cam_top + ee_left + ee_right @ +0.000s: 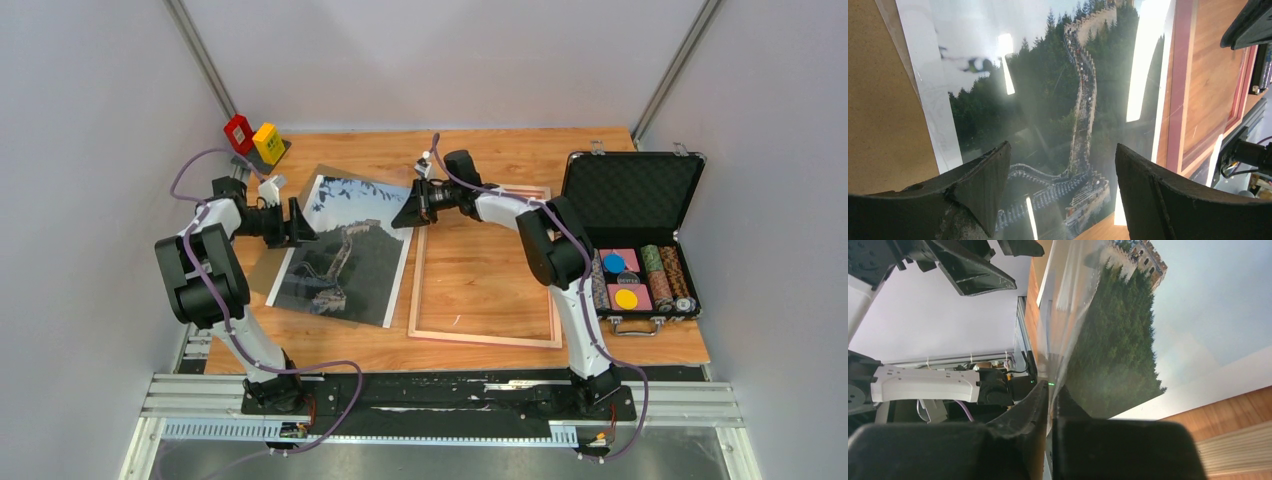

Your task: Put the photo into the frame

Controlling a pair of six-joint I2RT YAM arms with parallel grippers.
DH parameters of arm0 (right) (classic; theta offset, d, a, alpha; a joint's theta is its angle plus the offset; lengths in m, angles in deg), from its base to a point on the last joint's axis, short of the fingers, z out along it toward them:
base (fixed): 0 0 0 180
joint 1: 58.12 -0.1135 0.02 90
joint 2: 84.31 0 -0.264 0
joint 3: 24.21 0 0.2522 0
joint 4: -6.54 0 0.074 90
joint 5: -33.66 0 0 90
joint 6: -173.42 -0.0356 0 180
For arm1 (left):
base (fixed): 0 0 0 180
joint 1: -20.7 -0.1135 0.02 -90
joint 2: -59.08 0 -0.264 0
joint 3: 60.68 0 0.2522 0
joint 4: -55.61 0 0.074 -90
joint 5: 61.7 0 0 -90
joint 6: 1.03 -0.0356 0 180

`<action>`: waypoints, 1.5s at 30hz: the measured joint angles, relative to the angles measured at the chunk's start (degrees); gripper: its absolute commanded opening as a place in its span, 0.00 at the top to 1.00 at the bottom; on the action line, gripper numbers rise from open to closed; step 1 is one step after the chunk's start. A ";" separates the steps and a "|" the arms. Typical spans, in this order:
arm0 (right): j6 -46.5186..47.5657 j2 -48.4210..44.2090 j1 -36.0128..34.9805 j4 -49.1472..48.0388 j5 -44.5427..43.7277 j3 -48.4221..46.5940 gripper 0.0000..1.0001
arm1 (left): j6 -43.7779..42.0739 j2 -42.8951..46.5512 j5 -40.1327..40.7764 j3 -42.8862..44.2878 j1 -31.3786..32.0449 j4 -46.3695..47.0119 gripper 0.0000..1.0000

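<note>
Nearest my two bases, the frame (485,338) lies flat on the table (500,150) in front of my right arm, its pink bars around an opening where the wood grain shows through. The photo (350,250) lies just beside the frame's left bar, on my left half of the table. It sits a little skewed and wholly outside the frame, picture side up, with the wall winding over dark hills. My left gripper (300,222) hangs over the photo's left edge with its fingers spread wide and gripping nothing. From that wrist the two dark fingers (983,185) stand well apart with the print between them, and their tips are clear of it. A plain brown board (878,100) shows past the photo's white border on that side. Farther out, my right gripper (412,212) sits at the photo's far right corner, near the frame's far left corner. Its fingers (1033,400) are clenched on the edge of a thin clear sheet (1073,315) that curls up off the photo. I cannot tell whether the photo's own edge is pinched with it. Along the table's right edge a black case (630,190) stands open, with rows of chips (655,278) in its lower half. At the far left corner a red box (238,133) and a yellow box (268,142) stand side by side.
</note>
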 measured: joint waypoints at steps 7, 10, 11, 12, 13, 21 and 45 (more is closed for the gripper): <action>0.61 -0.02 1.07 2.36 -1.51 -0.09 1.00 | -0.02 0.00 -0.17 -0.02 0.00 0.04 0.11; 0.92 -0.04 1.95 2.36 -1.51 0.39 1.00 | -0.28 0.09 -0.39 0.02 0.00 -0.20 0.07; 0.98 -0.15 2.27 2.23 -1.49 0.85 1.00 | -0.46 0.09 -0.57 0.15 0.00 -0.42 0.06; 1.07 -0.37 2.69 2.32 -1.27 1.53 1.00 | -0.57 0.09 -0.76 0.35 0.00 -0.66 0.02; 1.20 -0.63 3.17 2.05 -1.16 2.34 1.00 | -0.72 0.09 -1.01 0.79 0.00 -1.18 0.01; 4.11 -5.33 6.32 1.25 2.64 7.56 1.00 | -1.11 0.09 -3.15 5.29 0.20 -2.08 0.00; 4.79 -19.02 10.16 -6.56 8.87 10.88 1.00 | -0.90 -0.48 -11.80 5.92 4.85 1.40 0.00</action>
